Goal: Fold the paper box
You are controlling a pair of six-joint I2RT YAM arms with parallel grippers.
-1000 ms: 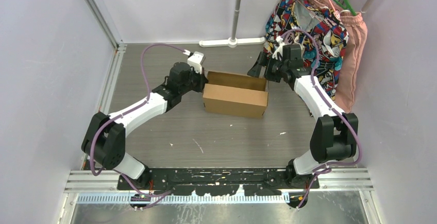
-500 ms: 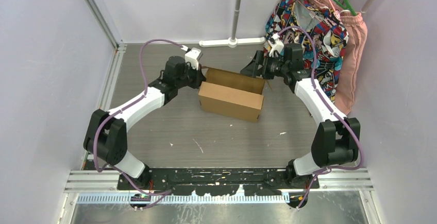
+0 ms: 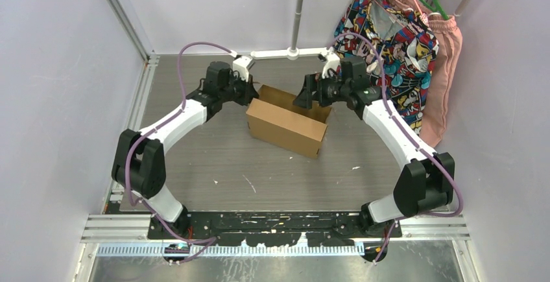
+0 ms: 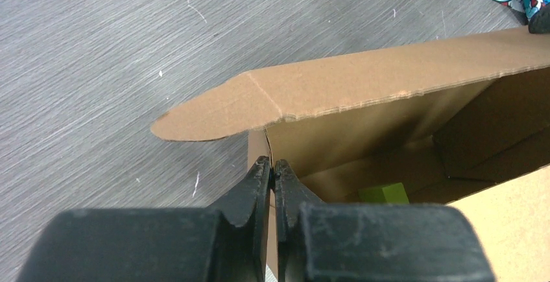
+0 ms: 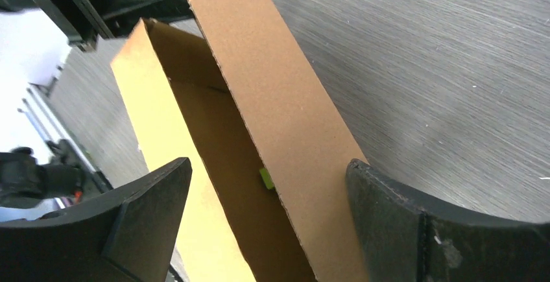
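Observation:
The paper box (image 3: pixel 285 125) is plain brown cardboard, lying askew in the middle of the table with its top open. My left gripper (image 3: pixel 250 92) is at its left end, jaws shut on the thin end wall (image 4: pixel 258 147) below a rounded flap (image 4: pixel 337 91). A small green piece (image 4: pixel 384 194) lies inside the box. My right gripper (image 3: pixel 307 98) hovers over the box's back right part. It is wide open, and the long back flap (image 5: pixel 272 94) and the box's open inside pass between its fingertips (image 5: pixel 269 168) without touching.
Colourful clothes (image 3: pixel 402 29) hang at the back right, close behind the right arm. A white pole base (image 3: pixel 292 53) lies along the back wall. A metal rail (image 3: pixel 139 100) runs down the left side. Small white scraps (image 3: pixel 249 183) dot the grey tabletop.
The left gripper has drawn the box's left end back and left, turning the box. The right gripper has swung left from beside the box to over it, with its jaws about as wide open as before.

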